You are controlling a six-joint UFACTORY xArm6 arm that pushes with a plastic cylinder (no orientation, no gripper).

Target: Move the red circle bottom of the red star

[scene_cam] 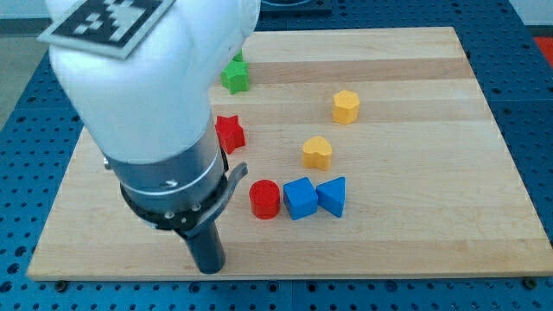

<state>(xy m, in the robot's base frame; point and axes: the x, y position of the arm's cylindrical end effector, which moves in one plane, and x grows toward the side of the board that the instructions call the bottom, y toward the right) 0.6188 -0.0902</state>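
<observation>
Currently the approach step, by my reading. My tip (210,268) sits low on the near edge of the desk (432,250), left of and nearer than the red circle (264,199), apart from it, touching no block. No claw on this rig, only the plain dark rod, so nothing opens, narrows or holds.

Red circle: near-centre of the desk, its right side just beside, perhaps touching, the blue cube (300,198); a blue triangular block (333,196) touches the cube's right. Red star (230,132): farther back and to the left, partly hidden by the arm's white housing.

Judgement: the circle already lies nearer than the star but offset to the right. Next move calls for getting the tip round to the circle's right side, then a short push leftward until it sits directly below the star. The gap between circle and blue cube looks too tight to enter, so a slanted contact from the near-right seems likelier.

Others: yellow heart-like block (317,152), yellow hexagonal block (346,106), green star-like block (234,76), all well clear.
</observation>
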